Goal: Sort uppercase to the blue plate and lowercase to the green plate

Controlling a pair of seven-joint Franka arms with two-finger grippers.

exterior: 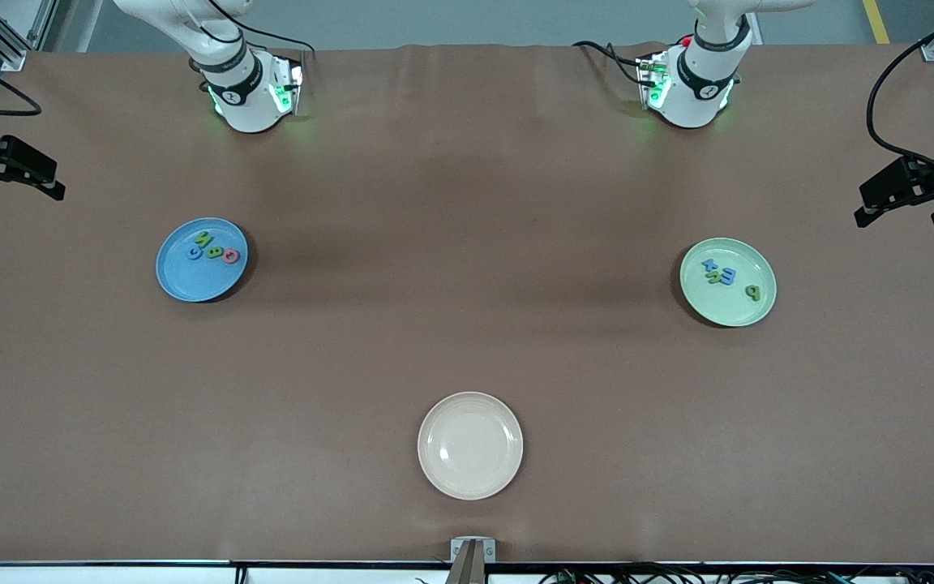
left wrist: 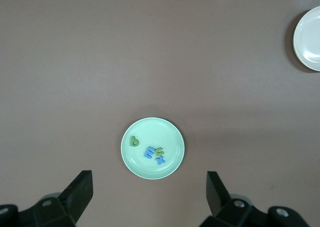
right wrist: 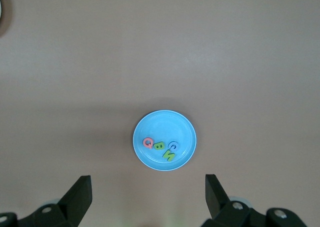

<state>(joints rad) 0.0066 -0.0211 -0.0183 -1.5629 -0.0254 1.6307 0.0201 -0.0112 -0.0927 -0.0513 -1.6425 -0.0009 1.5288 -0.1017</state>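
Uppercase (exterior: 213, 247) on blue plate (exterior: 183, 280)

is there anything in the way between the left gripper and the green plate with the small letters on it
Nothing visible. The left gripper hangs open, high above the green plate, with only bare table around it. The lowercase letters already lie on that plate; the cream plate sits well off to one side.

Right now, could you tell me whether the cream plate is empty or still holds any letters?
Empty: the cream plate shows only its bare surface, with no letters on it.
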